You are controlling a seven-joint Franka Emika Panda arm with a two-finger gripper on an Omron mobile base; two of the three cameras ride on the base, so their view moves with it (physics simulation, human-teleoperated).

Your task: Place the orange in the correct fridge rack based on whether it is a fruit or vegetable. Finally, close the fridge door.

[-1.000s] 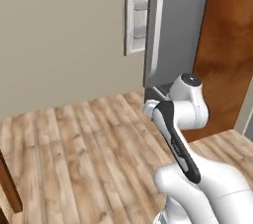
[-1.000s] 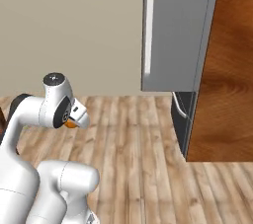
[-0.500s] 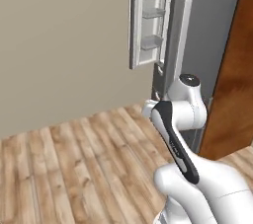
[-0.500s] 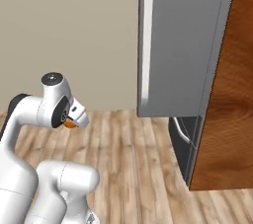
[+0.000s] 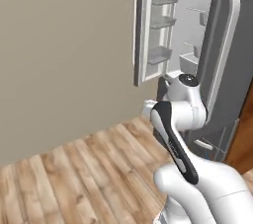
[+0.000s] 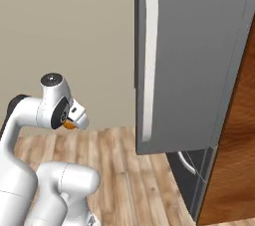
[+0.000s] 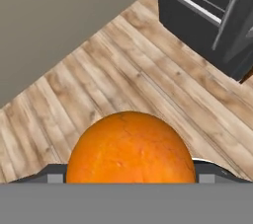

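The orange, bright and round, fills the bottom middle of the hand view, and my gripper is shut on it. From the right base view, the orange peeks out under my gripper, held at chest height over the wooden floor, left of the fridge. The fridge's left door stands open, its inner bins facing me. Pale shelf edges show in the opening behind it, but I cannot single out the fridge rack. My arm hides the gripper in the left base view.
The fridge's grey right door with a long white handle stands open. Below sits a dark drawer with a bar handle. A brown wooden cabinet side stands at the right. Beige wall to the left; wooden floor is open.
The whole scene has shifted and the fridge looms larger and nearer: the base has driven toward it. The orange stays held in my gripper.
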